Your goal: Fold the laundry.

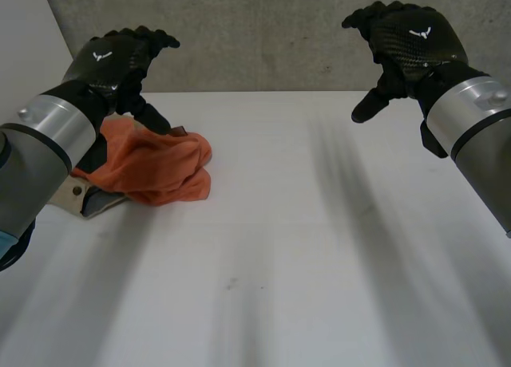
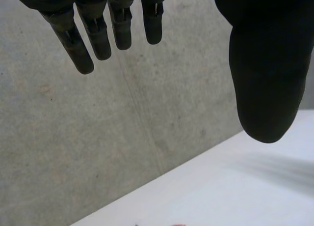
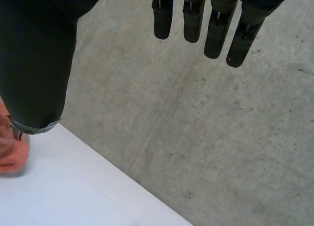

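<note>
An orange cloth (image 1: 156, 171) is seen lying in a crumpled heap on the left side of the white table (image 1: 319, 247), towards the far edge. A beige item (image 1: 76, 193) is partly covered by its near left part; what that item is cannot be told.

The left hand (image 1: 120, 60) is held raised over the far left part of the heap. In its wrist view the fingers (image 2: 78, 44) are seen straight and spread from the thumb (image 2: 265, 88), with nothing between them. The right hand (image 1: 407, 44) is held up at the far right, well apart from the cloth. Its fingers (image 3: 216, 34) are likewise extended, and nothing is held. Behind both hands a concrete wall (image 1: 263, 32) is seen.

The cloth is judged to be light, soft and limp. It would be expected to sag and bunch when lifted, and to slide easily over the smooth table. No breakage is to be feared. No corner can be picked out with certainty, since the fabric is rolled into rounded folds, so the heap would need to be spread flat before any fold is made.

A pinch of a loose outer fold at the right end of the heap is judged the best first hold, with a second hold taken on an edge further left, so that the fabric can be drawn out between the two hands. Care would be needed that the beige item is not caught up and dragged along with it.
</note>
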